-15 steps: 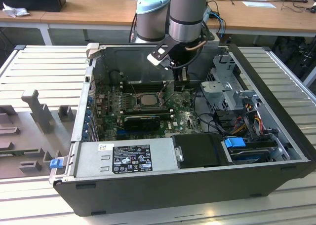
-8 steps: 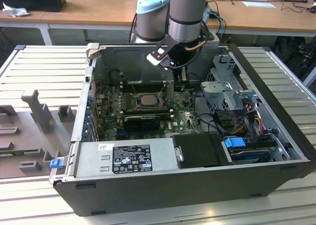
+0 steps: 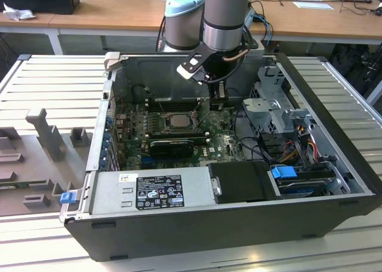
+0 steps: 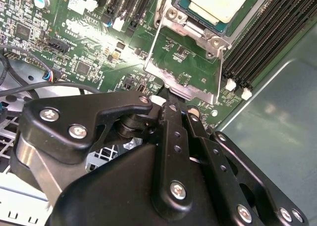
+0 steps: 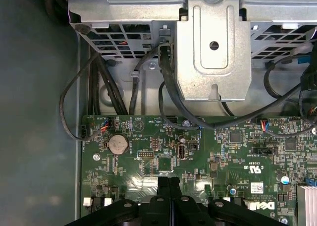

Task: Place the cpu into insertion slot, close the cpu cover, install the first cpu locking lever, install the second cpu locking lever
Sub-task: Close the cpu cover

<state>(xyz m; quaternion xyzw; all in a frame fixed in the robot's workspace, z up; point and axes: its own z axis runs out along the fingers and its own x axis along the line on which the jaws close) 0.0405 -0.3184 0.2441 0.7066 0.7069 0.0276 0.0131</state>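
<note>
The cpu (image 4: 218,0) lies flat in the insertion slot (image 4: 174,15), its pale face up; in the exterior view the cpu (image 3: 177,120) sits mid-board. The cpu cover (image 4: 190,89), a thin silvery frame with a large window, stands swung up from its hinge at the slot, and green board shows through the window. My gripper (image 4: 171,103) is shut, with its tips against the cover's free edge; whether they pinch that edge I cannot tell. In the first wrist view the gripper (image 5: 168,180) has its two fingers (image 5: 162,201) pressed together. From outside, the gripper (image 3: 218,105) hangs to the right of the slot.
Long black memory slots (image 4: 267,37) flank the socket. A metal drive cage (image 5: 213,47) with black cables (image 5: 168,87) stands beyond the board's edge. The grey power supply (image 3: 152,188) and a black graphics card (image 3: 173,145) lie nearer the case front.
</note>
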